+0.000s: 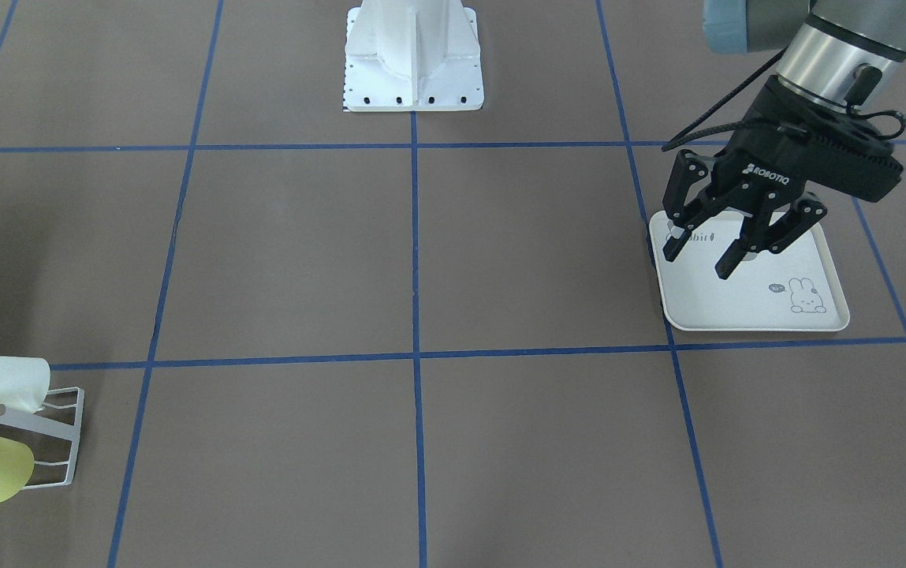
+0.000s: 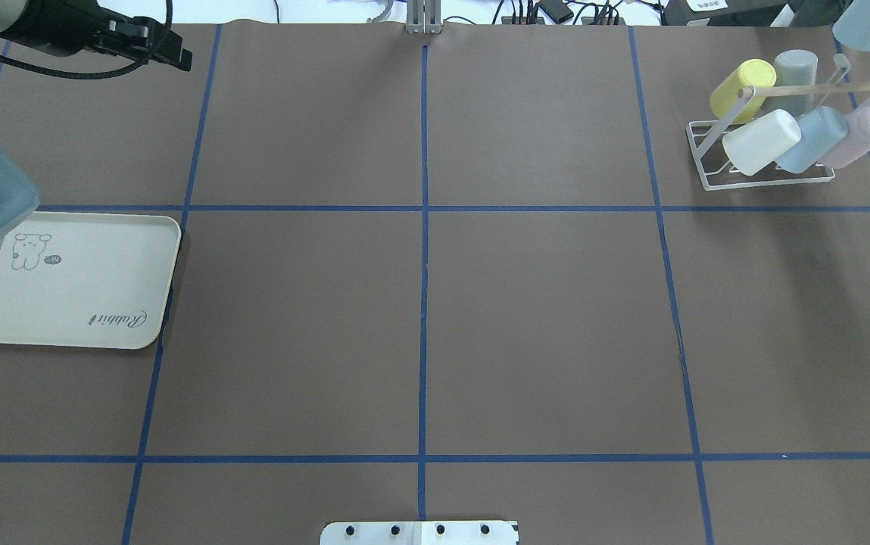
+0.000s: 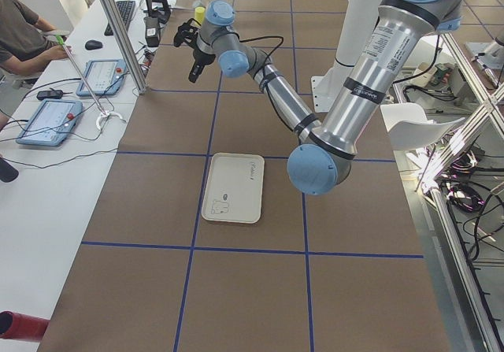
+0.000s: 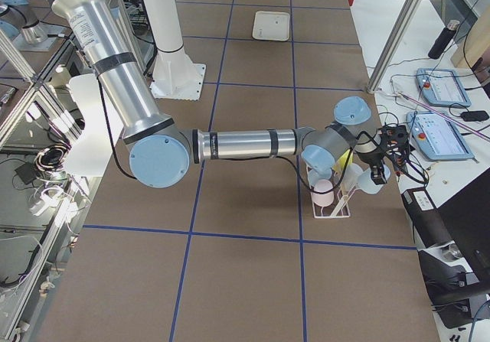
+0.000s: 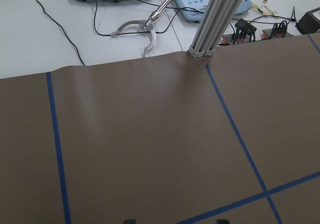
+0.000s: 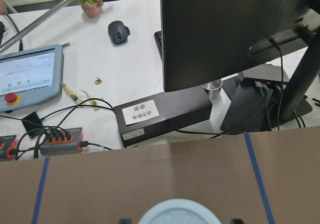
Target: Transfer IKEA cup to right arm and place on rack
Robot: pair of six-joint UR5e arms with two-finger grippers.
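My right gripper (image 6: 177, 221) is shut on a pale blue-white cup (image 6: 177, 212), whose round end shows between the two fingertips at the bottom of the right wrist view. In the exterior right view the right gripper (image 4: 380, 170) hangs just beyond the white wire rack (image 4: 337, 208). The rack (image 2: 707, 163) stands at the far right with several cups on its prongs under a wooden dowel (image 2: 821, 88). My left gripper (image 1: 699, 262) is open and empty, high up beyond the far edge of the cream rabbit tray (image 1: 744, 304).
The tray (image 2: 71, 318) lies at the table's left. The robot base plate (image 1: 413, 79) is at the middle of the near edge. Beyond the far edge is the operators' desk with a monitor (image 6: 235, 33), tablets and cables. A metal post (image 5: 215, 23) stands at that edge.
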